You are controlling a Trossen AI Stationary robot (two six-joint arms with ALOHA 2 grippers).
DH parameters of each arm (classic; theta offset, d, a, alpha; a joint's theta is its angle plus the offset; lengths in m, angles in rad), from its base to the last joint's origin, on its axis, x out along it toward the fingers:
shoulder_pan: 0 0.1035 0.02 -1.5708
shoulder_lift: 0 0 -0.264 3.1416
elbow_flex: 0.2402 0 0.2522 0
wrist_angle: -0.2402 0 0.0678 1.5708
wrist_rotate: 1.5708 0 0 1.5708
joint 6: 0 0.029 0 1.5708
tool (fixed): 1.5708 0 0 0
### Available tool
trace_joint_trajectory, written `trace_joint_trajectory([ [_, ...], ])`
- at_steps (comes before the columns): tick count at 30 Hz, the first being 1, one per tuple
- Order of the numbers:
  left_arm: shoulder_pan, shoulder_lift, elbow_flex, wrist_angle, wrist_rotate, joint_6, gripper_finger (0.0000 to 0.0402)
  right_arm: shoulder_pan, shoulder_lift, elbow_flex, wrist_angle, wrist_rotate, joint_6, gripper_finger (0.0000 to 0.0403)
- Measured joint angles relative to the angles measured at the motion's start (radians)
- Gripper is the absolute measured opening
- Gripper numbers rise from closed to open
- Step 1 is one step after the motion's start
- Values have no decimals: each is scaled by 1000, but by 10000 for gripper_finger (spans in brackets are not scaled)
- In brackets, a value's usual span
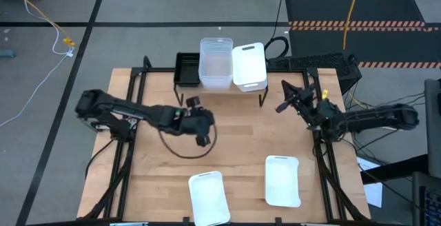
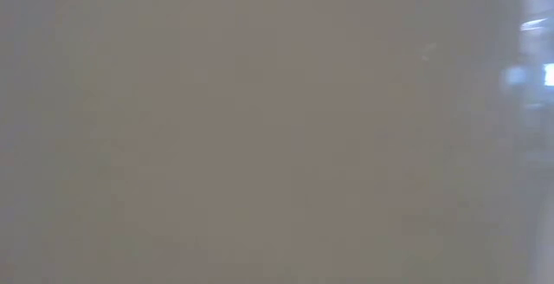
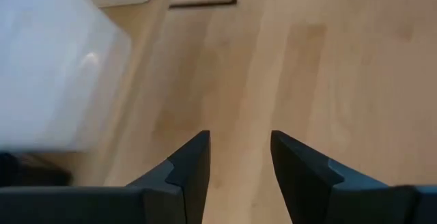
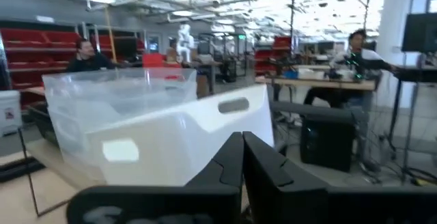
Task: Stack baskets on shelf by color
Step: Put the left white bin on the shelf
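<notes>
While both arms hang over the wooden surface (image 1: 234, 150), the shelf (image 1: 180, 85) at its far edge carries three kinds of basket side by side: a black basket (image 1: 186, 67) with dark walls at one end, a clear basket (image 1: 216, 62) in the middle, tall and see-through with rounded corners, looking like more than one nested together, and a white basket (image 1: 249, 66) just beside it, opaque, tilted a little, with an oval handle slot in its end wall. Thin black legs show under the shelf. Two more white baskets lie open side up near the front edge, well apart from the shelf: one (image 1: 209, 197) toward the middle, the other (image 1: 282, 180) to its right. The left tool (image 1: 200, 131) hovers over bare wood between the shelf and the front baskets, its fingers (image 3: 191, 166) partly spread with nothing between them. The right tool (image 1: 284, 103) sits near the shelf's right end, fingers pressed together and empty, pointing toward the white basket. The low view shows only a blur.
</notes>
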Motion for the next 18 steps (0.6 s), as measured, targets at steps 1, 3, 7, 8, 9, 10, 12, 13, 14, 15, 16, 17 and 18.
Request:
trace_joint_trajectory([
  [1, -12, -28, -52, 48, -1, -19, 157, -32, 7, 7, -2, -35, 7, 0],
  [3, -36, -78, -145, 99, -9, -63, 156, -95, 33, 23, -17, -99, 35, 0],
  [7, -83, -179, -287, 150, -64, -147, 156, -203, 118, 39, -27, -200, 180, 0],
  [8, -91, -201, -313, 149, -82, -169, 156, -220, 141, 40, -26, -202, 222, 0],
  [9, -95, -221, -337, 155, -103, -190, 156, -236, 172, 40, -14, -203, 243, 0],
  [10, -98, -242, -363, 157, -121, -210, 156, -249, 203, 40, 5, -203, 249, 0],
  [12, -100, -276, -402, 148, -144, -243, 156, -267, 254, 41, 78, -229, 252, 0],
  [13, -101, -291, -416, 155, -151, -257, 156, -277, 275, 41, 114, -252, 255, 0],
  [14, -101, -307, -435, 160, -155, -267, 157, -284, 300, 46, 144, -280, 266, 0],
  [15, -101, -318, -452, 155, -158, -276, 156, -292, 326, 60, 158, -306, 282, 0],
  [16, -101, -323, -465, 155, -163, -281, 157, -299, 348, 77, 159, -328, 296, 0],
  [17, -101, -324, -475, 162, -169, -284, 156, -305, 371, 93, 150, -346, 308, 0],
  [18, -101, -328, -488, 170, -177, -288, 156, -310, 397, 114, 137, -364, 320, 0],
])
